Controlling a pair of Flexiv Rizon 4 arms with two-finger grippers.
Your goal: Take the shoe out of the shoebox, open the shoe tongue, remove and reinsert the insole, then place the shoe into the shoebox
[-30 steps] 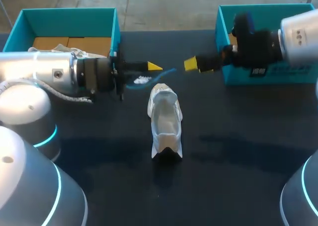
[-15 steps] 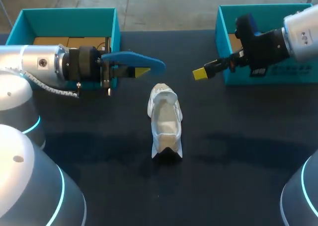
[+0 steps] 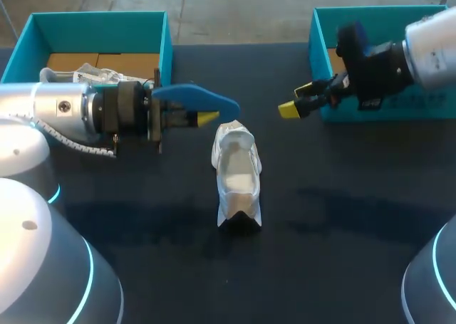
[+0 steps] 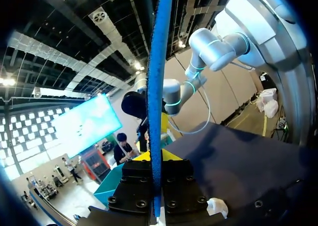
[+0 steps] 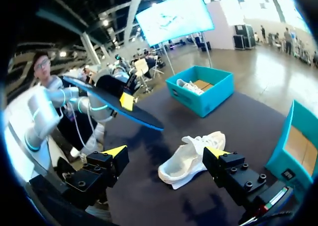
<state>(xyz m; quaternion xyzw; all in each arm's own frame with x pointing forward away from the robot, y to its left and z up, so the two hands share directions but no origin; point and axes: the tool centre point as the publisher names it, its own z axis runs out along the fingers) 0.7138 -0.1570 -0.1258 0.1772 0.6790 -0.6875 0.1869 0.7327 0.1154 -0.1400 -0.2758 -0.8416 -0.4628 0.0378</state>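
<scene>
While gripping the insole (image 3: pixel 194 95) in the left pincer (image 3: pixel 206 117) just beside the shoe's (image 3: pixel 237 174) far end, holds it crosswise to the shoe's length, nearer than the wide right pincer (image 3: pixel 296 100).

Left gripper (image 3: pixel 206 117) has rolled the flat blue foam insole (image 3: pixel 194 96) broadside-up and dipped toward 5 o'clock. Right gripper (image 3: pixel 295 102) backed toward 4 o'clock.

Silver left arm (image 3: pixel 53 110) with white curly cable (image 3: pixel 75 142), silver right arm (image 3: pixel 431 46), glowing blue rings (image 3: pixel 87 265), black wrists (image 3: pixel 132 114), yellow fingertips (image 3: pixel 288 110)
</scene>
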